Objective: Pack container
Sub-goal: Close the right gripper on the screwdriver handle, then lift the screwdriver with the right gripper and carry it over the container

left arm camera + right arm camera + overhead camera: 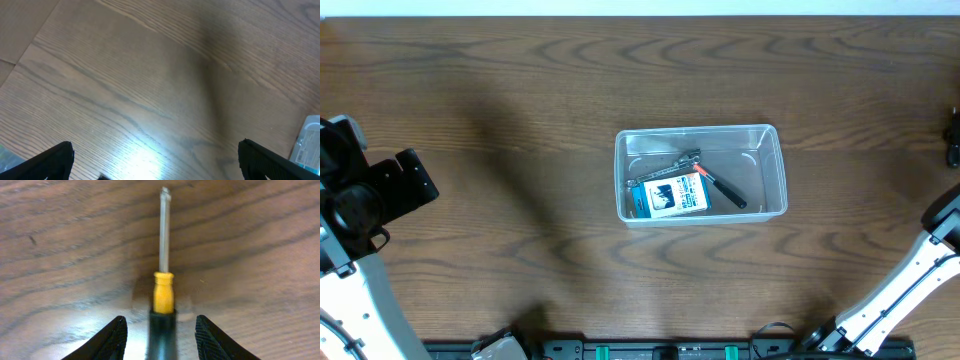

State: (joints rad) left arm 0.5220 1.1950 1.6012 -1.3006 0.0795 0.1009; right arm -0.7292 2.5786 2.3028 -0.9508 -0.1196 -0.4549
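Yellow at the collar, black at the grip, says the first: the screwdriver has its handle between the right jaws. Its shaft runs straight ahead of the wrist, tip farthest out, over the wood of the worktop.

Clamped? asks the second.

Not as far as that view shows. The right jaws stand apart, with wood visible on either side of the handle. Whether the tool lies on the wood or hangs above it cannot be told.

And the container?

Mid-worktop, long side running left to right. The right arm reaches up the right edge of the overhead view, so the tub is well apart from it, off toward the robot's left. The screwdriver does not show from overhead.

What is inside it?

A blue-and-white box by the near wall, a tool with black handles and a red patch slanting beside it, and some metal piece behind. The right end looks bare.

The left arm?

At the left edge, also well away. The left jaws are spread wide with nothing between them. The right arm is the one at the tool, so closing on the handle and carrying it left seems the likely move
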